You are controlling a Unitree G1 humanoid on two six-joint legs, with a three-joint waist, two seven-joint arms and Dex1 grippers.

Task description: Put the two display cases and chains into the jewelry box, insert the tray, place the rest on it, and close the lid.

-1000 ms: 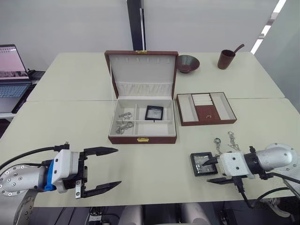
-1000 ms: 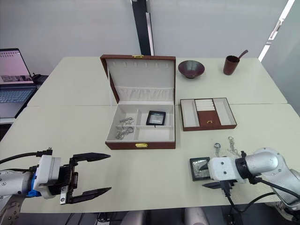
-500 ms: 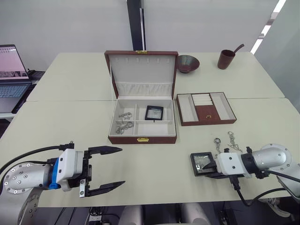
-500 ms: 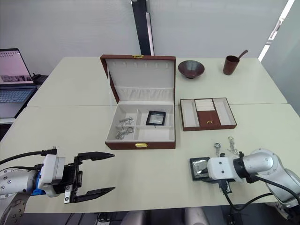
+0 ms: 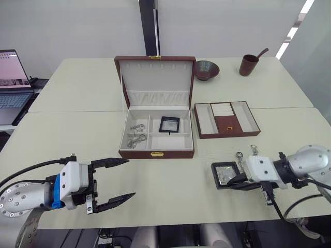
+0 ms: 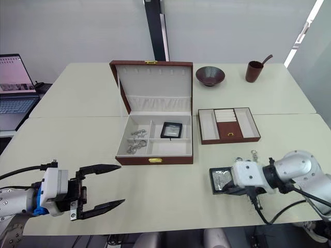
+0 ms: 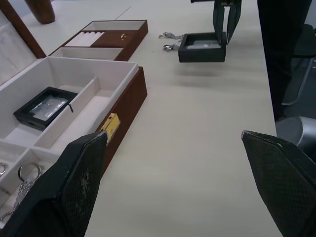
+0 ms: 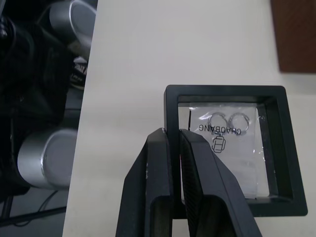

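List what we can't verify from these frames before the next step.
- Display case near the right gripper: in the right wrist view the fingers cover the frame edge they pinch; whether it has left the table can't be told.
- Chains in the jewelry box: too small in the head views; cut off by the edge in the left wrist view.
- Loose pieces by the right gripper: partly hidden behind it.
- Bowl: contents unreadable.

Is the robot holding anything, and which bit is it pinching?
Yes. The right gripper pinches the black frame edge of a display case. The left gripper is open, holding nothing.
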